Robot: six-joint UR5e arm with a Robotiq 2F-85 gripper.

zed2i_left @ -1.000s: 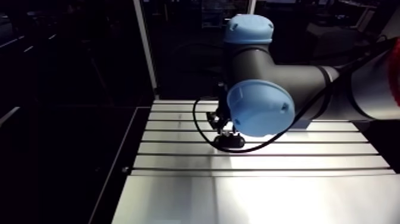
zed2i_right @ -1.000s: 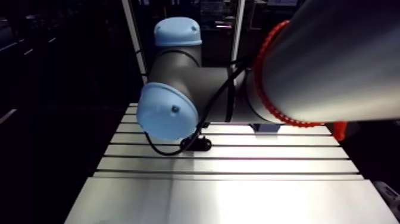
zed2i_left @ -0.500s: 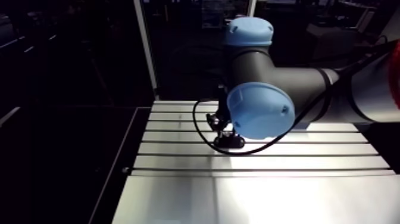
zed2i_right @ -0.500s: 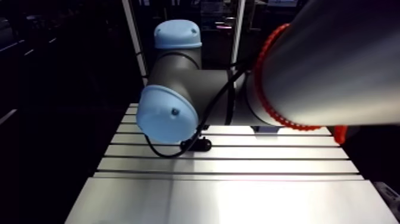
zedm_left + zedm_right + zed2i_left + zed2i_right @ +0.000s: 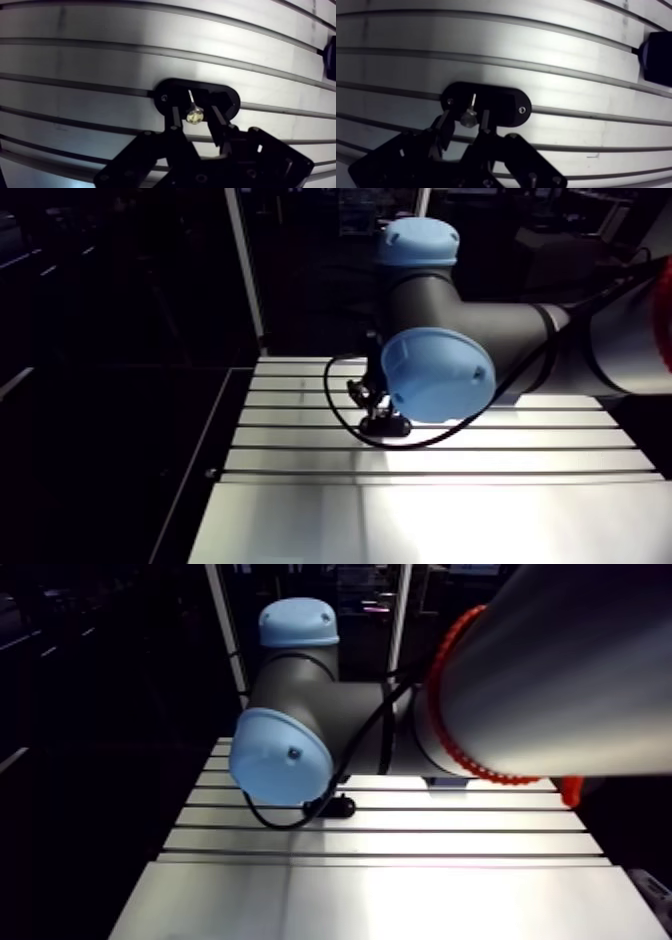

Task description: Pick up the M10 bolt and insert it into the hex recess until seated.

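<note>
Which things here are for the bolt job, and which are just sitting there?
For the job:
- the shiny bolt
- the hand over it
- the black oval plate under the bolt

Just lying about:
- the dark block farther off on the slotted table; what it is cannot be made out

so the table [image 5: 100,65] is pale silver-grey with thin dark parallel stripes, the oval plate [image 5: 227,100] on it is plain black, the gripper [image 5: 195,113] is black too, the bolt [image 5: 194,116] glints dull brassy-silver, and the dark grey arm [image 5: 440,303] has light-blue caps [image 5: 437,373]
</note>
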